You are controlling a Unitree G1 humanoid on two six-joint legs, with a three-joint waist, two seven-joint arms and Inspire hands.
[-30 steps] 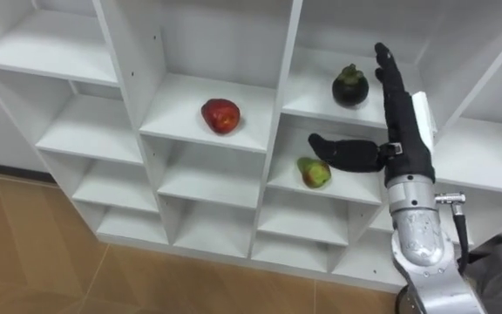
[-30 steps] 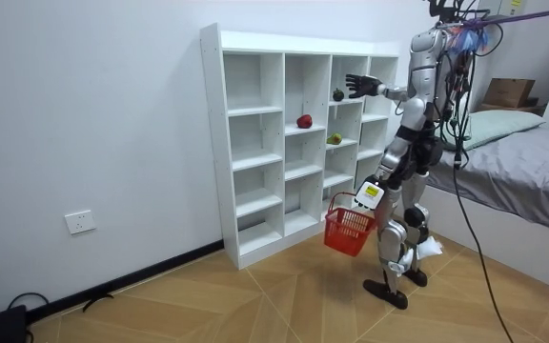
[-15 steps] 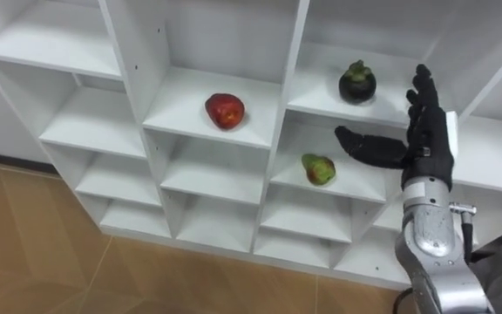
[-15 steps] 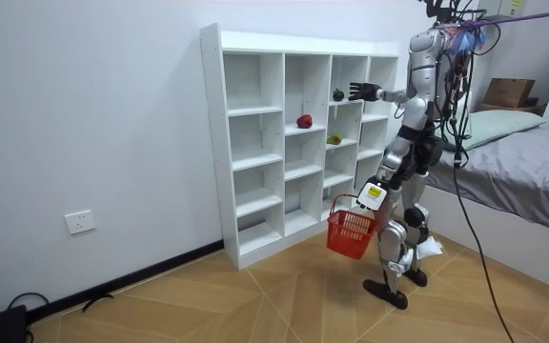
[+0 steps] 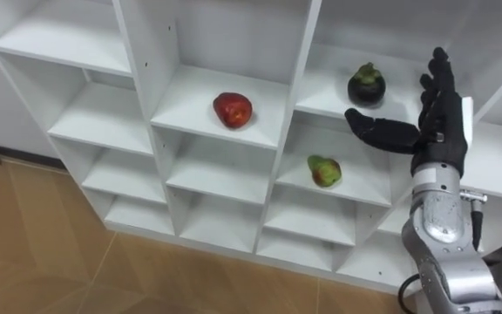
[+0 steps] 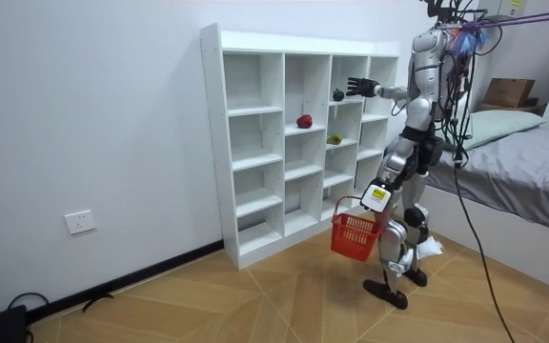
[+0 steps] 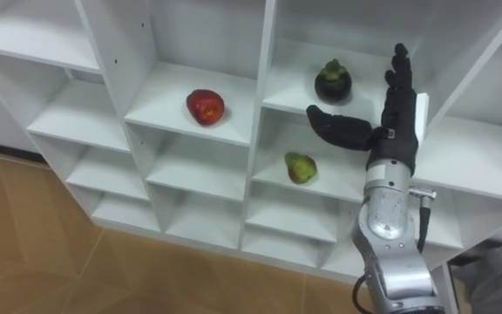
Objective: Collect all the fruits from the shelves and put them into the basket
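A dark mangosteen (image 5: pixel 366 85) sits on an upper shelf of the white closet (image 5: pixel 181 105). A red apple (image 5: pixel 233 109) lies one compartment to its left, and a green-red fruit (image 5: pixel 324 171) lies on the shelf below the mangosteen. My right hand (image 5: pixel 437 122) is raised open just right of the mangosteen, thumb stretched toward it, touching nothing. In the room view I stand facing the closet (image 6: pixel 255 143). My left hand (image 6: pixel 377 193) hangs low, shut on the handle of a red basket (image 6: pixel 355 235).
The other closet compartments hold nothing. Wooden floor (image 5: pixel 33 253) lies below the closet. A bed (image 6: pixel 532 181) stands behind me at the room view's right, against a white wall.
My right hand has drawn slightly to the right of the mangosteen, still open. The eye view has shifted a little. The basket has swung toward the room view's right.
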